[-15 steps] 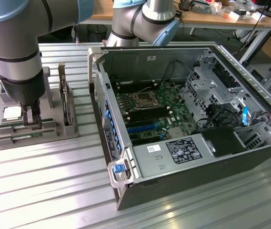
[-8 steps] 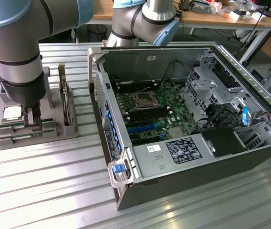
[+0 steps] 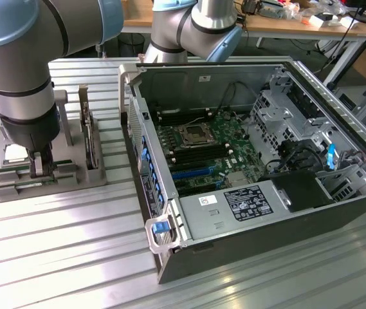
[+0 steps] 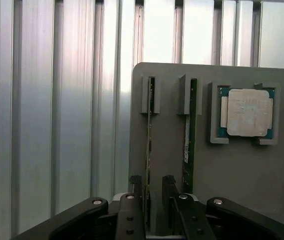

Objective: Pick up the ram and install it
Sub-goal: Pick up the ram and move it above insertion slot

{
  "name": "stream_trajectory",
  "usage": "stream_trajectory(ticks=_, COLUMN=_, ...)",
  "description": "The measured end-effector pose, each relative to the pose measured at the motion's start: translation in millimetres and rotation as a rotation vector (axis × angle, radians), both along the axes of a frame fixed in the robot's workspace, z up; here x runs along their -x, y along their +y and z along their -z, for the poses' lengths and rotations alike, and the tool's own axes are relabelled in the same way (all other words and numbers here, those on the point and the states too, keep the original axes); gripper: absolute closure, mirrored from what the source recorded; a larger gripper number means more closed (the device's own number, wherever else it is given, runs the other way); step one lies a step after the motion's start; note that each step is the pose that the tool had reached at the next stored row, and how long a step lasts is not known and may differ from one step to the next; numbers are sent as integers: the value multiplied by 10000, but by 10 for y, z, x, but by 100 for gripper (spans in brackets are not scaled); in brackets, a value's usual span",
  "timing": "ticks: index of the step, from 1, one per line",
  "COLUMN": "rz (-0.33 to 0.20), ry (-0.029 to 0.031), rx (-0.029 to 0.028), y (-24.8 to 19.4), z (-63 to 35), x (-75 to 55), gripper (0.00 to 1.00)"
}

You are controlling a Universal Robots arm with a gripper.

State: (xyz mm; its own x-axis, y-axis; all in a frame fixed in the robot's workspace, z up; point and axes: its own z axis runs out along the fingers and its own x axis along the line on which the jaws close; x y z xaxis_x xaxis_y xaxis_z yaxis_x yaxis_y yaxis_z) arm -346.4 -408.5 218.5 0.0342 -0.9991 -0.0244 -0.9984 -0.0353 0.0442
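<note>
Jaws of the gripper (image 4: 151, 184) are standing apart, straddling the ram (image 4: 148, 145), which is sitting on edge in the grey holder (image 4: 231, 170) on the exterior view's left of the computer case (image 3: 247, 248). A good grip is calling for centring the stick and staying clear of the neighbouring ram (image 4: 187, 145). The fingers (image 4: 136, 200) are hiding its near end, so contact is hard to judge.

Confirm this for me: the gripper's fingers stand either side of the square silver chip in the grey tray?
No. The wrist view shows the gripper with its fingers either side of a ram stick in the grey tray; the silver chip sits apart.
</note>
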Motion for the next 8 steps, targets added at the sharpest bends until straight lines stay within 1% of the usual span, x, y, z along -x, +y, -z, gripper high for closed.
stream_trajectory(ticks=3, rz=0, ry=0, rx=-1, y=-17, z=15, x=8, gripper=70)
stream_trajectory(ticks=6, rz=-4, ry=2, rx=1, y=-20, z=57, x=15, gripper=70)
stream_trajectory(ticks=8, rz=-3, ry=1, rx=0, y=-20, z=90, x=82, gripper=70)
